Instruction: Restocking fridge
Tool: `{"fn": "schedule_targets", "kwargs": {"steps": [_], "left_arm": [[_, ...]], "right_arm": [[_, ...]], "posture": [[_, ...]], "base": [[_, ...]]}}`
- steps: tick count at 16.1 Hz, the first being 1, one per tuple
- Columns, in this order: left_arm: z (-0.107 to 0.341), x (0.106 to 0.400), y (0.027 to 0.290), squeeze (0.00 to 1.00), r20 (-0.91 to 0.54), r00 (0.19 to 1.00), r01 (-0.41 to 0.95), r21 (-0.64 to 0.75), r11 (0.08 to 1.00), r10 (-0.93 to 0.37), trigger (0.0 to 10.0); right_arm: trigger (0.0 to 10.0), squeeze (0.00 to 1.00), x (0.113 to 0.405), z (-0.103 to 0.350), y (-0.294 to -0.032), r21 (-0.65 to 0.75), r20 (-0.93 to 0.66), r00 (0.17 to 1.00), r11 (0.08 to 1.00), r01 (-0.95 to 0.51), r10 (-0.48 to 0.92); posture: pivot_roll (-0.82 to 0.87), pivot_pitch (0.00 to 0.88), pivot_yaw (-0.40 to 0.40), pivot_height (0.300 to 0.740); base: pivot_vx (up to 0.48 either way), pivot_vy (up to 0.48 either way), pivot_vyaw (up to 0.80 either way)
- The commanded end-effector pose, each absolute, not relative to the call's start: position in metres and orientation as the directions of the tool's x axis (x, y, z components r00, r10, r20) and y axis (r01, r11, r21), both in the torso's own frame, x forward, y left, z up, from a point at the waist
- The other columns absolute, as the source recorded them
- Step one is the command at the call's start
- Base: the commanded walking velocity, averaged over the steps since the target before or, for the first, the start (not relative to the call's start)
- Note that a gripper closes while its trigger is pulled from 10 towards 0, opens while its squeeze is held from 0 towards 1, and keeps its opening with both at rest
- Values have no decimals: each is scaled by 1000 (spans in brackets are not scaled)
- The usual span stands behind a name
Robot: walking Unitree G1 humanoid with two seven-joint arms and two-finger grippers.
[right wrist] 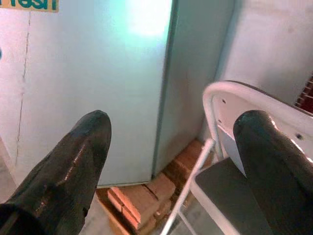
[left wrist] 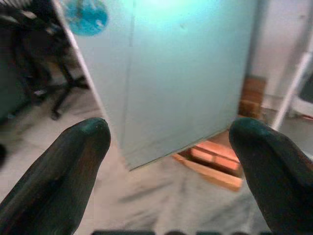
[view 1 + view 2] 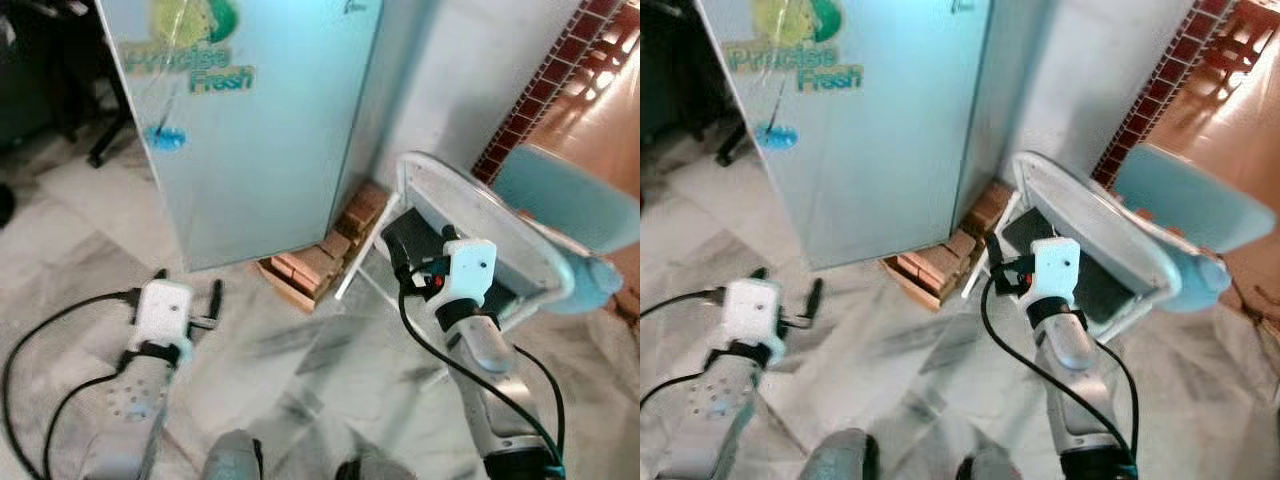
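A pale blue fridge (image 3: 250, 130) with a "Fresh" sticker stands ahead with its door partly open, raised on a stack of bricks (image 3: 320, 262). My left gripper (image 3: 188, 286) hovers low over the floor in front of the fridge's left part, open, with nothing between its fingers (image 2: 58, 166). My right gripper (image 3: 408, 262) is open and empty too, held near the fridge's right corner and close to a white chair (image 3: 470, 215). In the right wrist view, the fridge door (image 1: 98, 73) and the chair frame (image 1: 215, 103) lie beyond the black fingers (image 1: 68, 161).
The white chair leans at the right with a black seat. A dark office chair base (image 3: 100, 150) stands left of the fridge. A grey wall with a red tile strip (image 3: 540, 90) runs behind. The floor is marble (image 3: 330, 370).
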State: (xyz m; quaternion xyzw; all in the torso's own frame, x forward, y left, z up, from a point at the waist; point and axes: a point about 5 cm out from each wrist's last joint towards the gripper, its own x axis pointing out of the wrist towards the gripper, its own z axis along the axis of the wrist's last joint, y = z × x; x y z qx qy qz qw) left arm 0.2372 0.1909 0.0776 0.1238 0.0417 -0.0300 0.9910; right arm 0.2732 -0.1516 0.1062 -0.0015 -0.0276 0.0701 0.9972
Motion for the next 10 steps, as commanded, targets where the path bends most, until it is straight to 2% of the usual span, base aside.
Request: {"fn": "schedule_targets", "kwargs": {"steps": [1,4,9,10], "left_arm": [[78,233,183,0,-85,993,101,267,958,-81,10000],[78,232,182,0,-77,994,92,263,960,-74,10000],[88,246,192,0,-23,999,46,269,962,-42,10000],[90,248,195,0,-16,999,42,271,962,-39,10000]], "right_arm": [[10000,0,268,96,-170,-12,14,998,999,-53,53],[10000,0,263,92,-180,-42,19,1000,999,5,-4],[10000,0,263,89,-183,-54,15,1000,999,7,-6],[10000,0,265,89,-182,-54,15,1000,999,7,-7]], "posture": [[142,92,-70,740],[137,69,-73,740],[132,72,-83,740],[136,72,-82,740]], "base": [[0,476,0],[0,476,0],[0,480,0],[0,480,-694]]}}
